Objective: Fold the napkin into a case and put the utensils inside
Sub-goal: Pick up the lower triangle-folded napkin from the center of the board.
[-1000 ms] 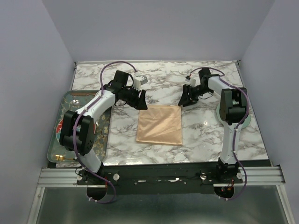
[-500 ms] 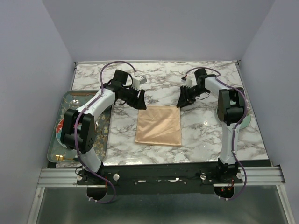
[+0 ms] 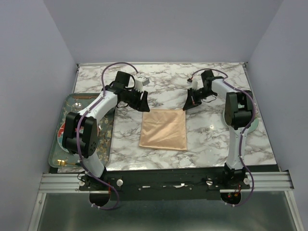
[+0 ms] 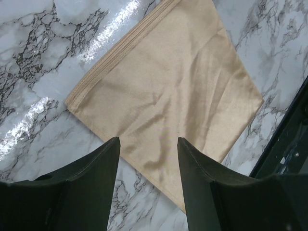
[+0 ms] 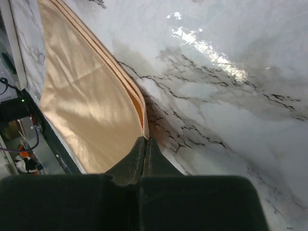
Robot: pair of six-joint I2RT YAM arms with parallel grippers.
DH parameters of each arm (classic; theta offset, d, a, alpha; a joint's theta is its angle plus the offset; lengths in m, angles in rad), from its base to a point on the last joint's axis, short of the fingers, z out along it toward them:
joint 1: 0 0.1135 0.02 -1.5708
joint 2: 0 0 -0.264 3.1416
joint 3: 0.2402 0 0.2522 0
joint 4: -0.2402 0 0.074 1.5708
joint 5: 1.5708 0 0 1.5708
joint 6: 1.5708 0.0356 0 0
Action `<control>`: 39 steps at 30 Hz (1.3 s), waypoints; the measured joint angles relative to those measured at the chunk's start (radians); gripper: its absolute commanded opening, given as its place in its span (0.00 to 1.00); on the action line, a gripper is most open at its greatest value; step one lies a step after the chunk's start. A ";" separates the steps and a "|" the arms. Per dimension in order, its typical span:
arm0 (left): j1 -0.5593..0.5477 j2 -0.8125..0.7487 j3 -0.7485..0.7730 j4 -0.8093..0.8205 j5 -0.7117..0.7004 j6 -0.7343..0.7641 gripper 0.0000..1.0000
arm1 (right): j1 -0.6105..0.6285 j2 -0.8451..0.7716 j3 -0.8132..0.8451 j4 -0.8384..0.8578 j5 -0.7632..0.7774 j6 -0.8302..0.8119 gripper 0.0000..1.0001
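White, grey-veined marble tabletop (image 3: 211, 139) carries the thin peach-orange satin napkin (image 3: 163, 130), folded to a near-square and lying flat at centre. At its 1 o'clock corner the black two-finger right gripper (image 3: 187, 105) has its jaws together, seemingly pinching the corner's layers. At 11 o'clock the black left gripper (image 3: 144, 103) hovers above its corner, jaws apart, holding nothing, so the right arm looks readier to draw the fold toward 6 o'clock

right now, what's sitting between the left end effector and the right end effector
The far edge of the napkin lies between the left end effector and the right end effector. The top external view shows this.
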 measured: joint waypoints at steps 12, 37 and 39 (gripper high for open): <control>0.045 0.000 0.000 0.035 -0.038 -0.074 0.64 | 0.056 -0.180 -0.133 0.031 -0.004 -0.100 0.01; 0.122 0.000 -0.006 0.054 -0.085 -0.140 0.65 | 0.282 -0.298 -0.261 0.079 0.189 -0.470 0.01; 0.124 0.000 -0.008 0.054 -0.085 -0.140 0.65 | 0.294 -0.319 -0.286 0.077 0.196 -0.528 0.01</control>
